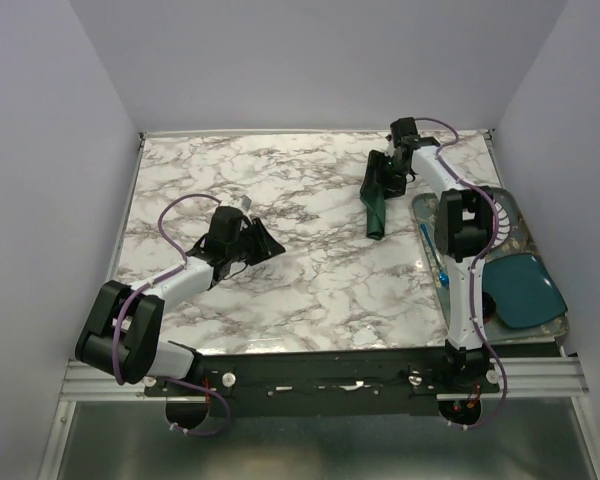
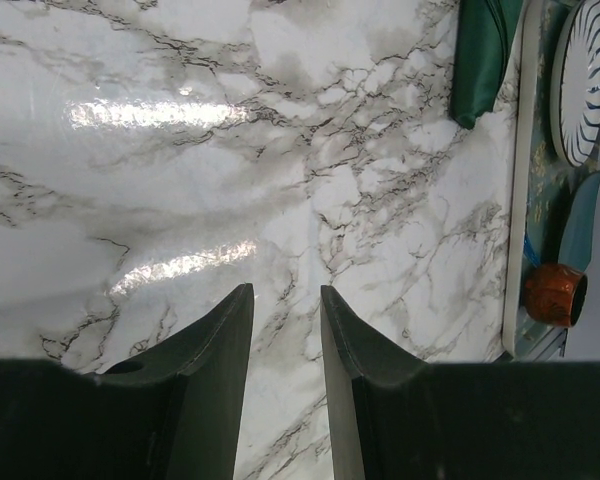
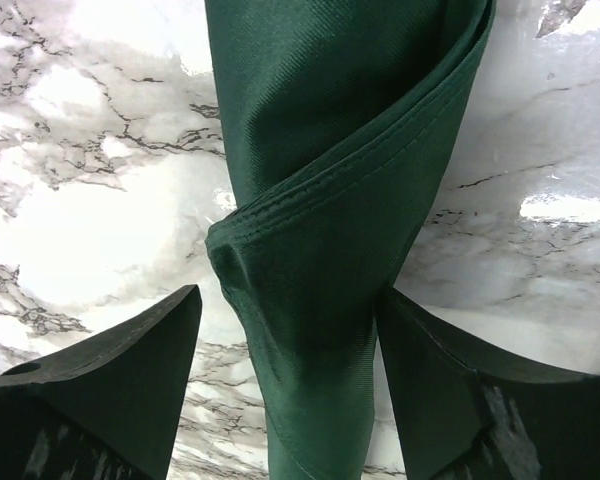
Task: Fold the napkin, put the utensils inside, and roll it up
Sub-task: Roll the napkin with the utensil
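Note:
The napkin [image 1: 376,200] is a dark green cloth rolled into a long narrow bundle, lying on the marble table at the back right, beside the tray. My right gripper [image 1: 383,182] stands over its far end. In the right wrist view the roll [image 3: 330,200] runs between the right gripper's [image 3: 290,292] spread jaws, with a gap at the left finger [image 3: 130,380]. My left gripper [image 1: 270,245] hovers left of centre, open on bare marble [image 2: 285,289]. The roll's near end [image 2: 480,60] shows at the left wrist view's top right. The utensils are out of view.
A tray [image 1: 555,325] along the right edge holds a teal oval dish [image 1: 525,290], a striped plate [image 1: 495,215] and a thin blue stick [image 1: 427,245]. A small orange-red cup [image 2: 555,295] sits on the tray. White walls enclose the table.

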Controlling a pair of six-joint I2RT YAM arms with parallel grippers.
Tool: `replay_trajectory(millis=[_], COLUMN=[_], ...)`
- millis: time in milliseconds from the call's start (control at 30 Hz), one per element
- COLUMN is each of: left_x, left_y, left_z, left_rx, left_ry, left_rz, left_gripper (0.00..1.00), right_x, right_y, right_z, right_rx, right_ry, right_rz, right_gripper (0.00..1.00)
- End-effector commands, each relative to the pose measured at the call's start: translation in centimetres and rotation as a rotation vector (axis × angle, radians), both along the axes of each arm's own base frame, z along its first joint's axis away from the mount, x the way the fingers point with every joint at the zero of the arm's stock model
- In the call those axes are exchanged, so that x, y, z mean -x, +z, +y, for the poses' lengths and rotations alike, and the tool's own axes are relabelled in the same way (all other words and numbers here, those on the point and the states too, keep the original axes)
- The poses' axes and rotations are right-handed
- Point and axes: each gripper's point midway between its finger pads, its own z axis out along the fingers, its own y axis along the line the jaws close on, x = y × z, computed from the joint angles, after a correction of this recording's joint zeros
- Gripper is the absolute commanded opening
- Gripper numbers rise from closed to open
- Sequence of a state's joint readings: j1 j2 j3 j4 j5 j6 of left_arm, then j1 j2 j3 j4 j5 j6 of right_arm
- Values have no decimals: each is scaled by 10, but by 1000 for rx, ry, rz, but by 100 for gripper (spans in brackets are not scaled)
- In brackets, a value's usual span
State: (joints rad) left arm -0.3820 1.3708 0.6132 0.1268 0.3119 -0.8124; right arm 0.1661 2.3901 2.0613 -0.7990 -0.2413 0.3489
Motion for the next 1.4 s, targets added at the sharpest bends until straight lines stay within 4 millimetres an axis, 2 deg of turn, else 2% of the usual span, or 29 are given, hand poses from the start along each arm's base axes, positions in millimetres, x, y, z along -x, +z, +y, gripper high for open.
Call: replay_trajectory(millis=[0, 167, 300, 400, 433, 500, 533, 600, 633, 667, 700, 733, 767, 833, 867, 900, 933, 967, 1000, 1067, 1133, 1167, 1267, 1333, 1367], left_x=[-2, -3, -3, -4, -5, -5, -5, -5, -5, -6, -6, -7, -9, -9, -12, -11, -10, -12, -12, -10, -8, -8, -5, -4, -3], left_y=[10, 13, 15, 17, 19, 25, 28, 37, 43, 52, 58, 68, 81, 103, 122, 135, 154, 180, 193, 233, 257, 274, 305, 313, 324], left_z=[-7, -7, -7, -9, -10, -12, -13, -17, -19, -23, -26, -27, -31, -35, -38, -41, -42, -43, -44, -45, -44, -44, -42, -42, -42], left_rx=[27, 24, 22, 26, 32, 42, 51, 62, 70, 84, 91, 101, 114, 139, 160, 182, 200, 220, 229, 251, 265, 274, 281, 279, 282], left_ry=[-23, -25, -31, -38, -40, -49, -58, -74, -82, -100, -109, -116, -125, -141, -148, -161, -167, -171, -177, -190, -198, -198, -204, -207, -212], left_rz=[-26, -33, -36, -38, -38, -51, -55, -74, -87, -106, -117, -143, -170, -217, -255, -274, -313, -372, -401, -497, -547, -584, -657, -675, -698], left_gripper=[42, 41, 42, 42, 42, 42, 42, 42, 43, 42, 42, 42, 43, 44, 44, 44, 44, 45, 45, 47, 48, 49, 52, 53, 53], right_x=[7, 10, 13, 24, 28, 40, 46, 64, 71, 82, 91, 102, 117, 139, 148, 165, 174, 182, 198, 212, 225, 228, 239, 243, 251], right_y=[9, 31, 69, 84, 102, 109, 133, 139, 146, 174, 179, 174, 203, 213, 225, 253, 262, 266, 288, 303, 324, 330, 356, 370, 379], right_z=[-8, -16, -30, -36, -36, -37, -35, -35, -26, -23, -22, -22, -22, -19, -18, -22, -24, -25, -28, -29, -33, -37, -48, -49, -51], right_rx=[48, 112, 181, 213, 208, 211, 221, 232, 216, 199, 197, 202, 184, 132, 112, 95, 87, 81, 64, 33, 18, 26, 51, 37, 32], right_ry=[27, 31, 29, 47, 57, 74, 92, 112, 141, 146, 156, 167, 165, 166, 171, 166, 162, 159, 152, 143, 129, 107, 75, 65, 66], right_rz=[-5, -40, -103, -106, -141, -141, -208, -223, -248, -317, -336, -343, -423, -453, -483, -561, -587, -601, -669, -716, -789, -807, -896, -964, -1006], right_gripper=[80, 84, 86, 87, 87, 87, 87, 87, 87, 87, 87, 87, 87, 88, 88, 88, 100, 100, 100, 100, 100, 100, 100, 100, 100])
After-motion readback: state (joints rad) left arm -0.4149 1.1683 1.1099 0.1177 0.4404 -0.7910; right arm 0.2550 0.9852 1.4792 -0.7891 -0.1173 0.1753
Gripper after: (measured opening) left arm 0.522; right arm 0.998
